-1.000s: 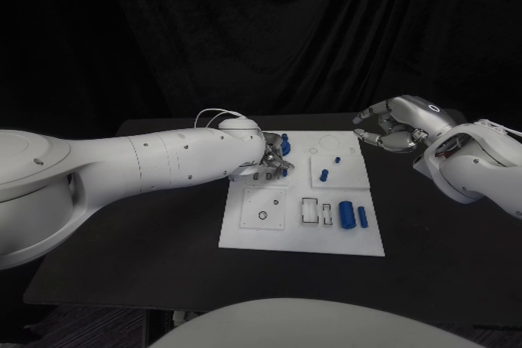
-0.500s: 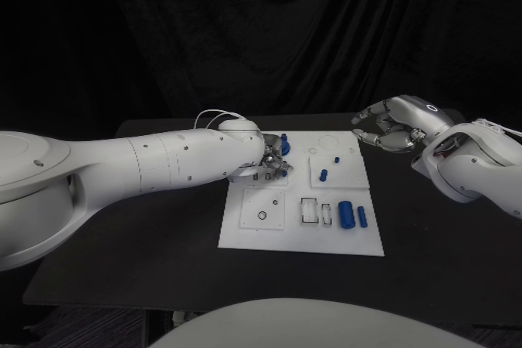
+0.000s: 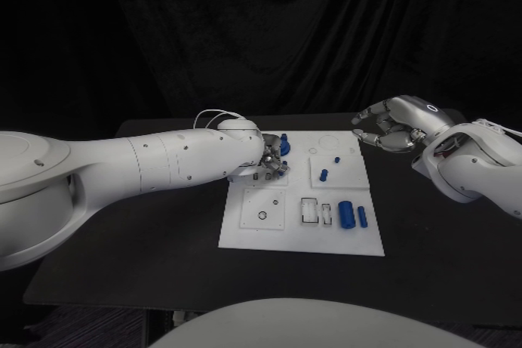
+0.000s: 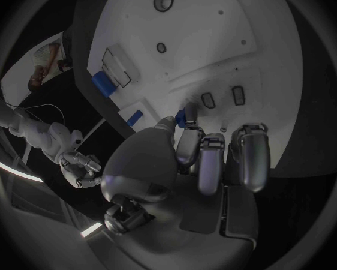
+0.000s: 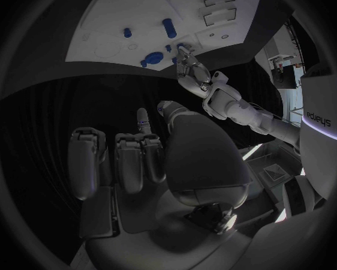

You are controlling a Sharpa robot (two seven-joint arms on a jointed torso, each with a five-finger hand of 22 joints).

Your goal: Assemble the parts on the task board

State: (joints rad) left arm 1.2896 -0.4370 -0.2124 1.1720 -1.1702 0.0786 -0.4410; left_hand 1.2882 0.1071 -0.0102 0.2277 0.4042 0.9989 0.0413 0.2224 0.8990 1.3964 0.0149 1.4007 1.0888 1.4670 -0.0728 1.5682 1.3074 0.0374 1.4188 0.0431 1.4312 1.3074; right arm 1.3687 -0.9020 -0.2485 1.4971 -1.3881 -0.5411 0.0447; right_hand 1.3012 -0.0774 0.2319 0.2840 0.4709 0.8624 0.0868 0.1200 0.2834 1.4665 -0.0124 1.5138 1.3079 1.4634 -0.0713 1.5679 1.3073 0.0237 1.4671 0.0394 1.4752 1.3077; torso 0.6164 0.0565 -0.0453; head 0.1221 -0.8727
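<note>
The white task board (image 3: 261, 231) lies mid-table. My left hand (image 3: 270, 161) hovers low over its upper left part, fingers curled, and pinches a small blue part (image 4: 185, 119) between thumb and a finger, just above two small rectangular slots (image 4: 222, 96). A larger blue part (image 3: 285, 144) stands right behind that hand. My right hand (image 3: 386, 127) hangs off the board's upper right corner with its fingers (image 5: 127, 156) curled in and nothing in them.
A thick blue cylinder (image 3: 346, 214) and a thinner one (image 3: 362, 217) lie at the board's right side beside two rectangular recesses (image 3: 310, 210). Two small blue pieces (image 3: 327, 174) sit on a raised square plate. Black table (image 3: 130, 257) surrounds the board.
</note>
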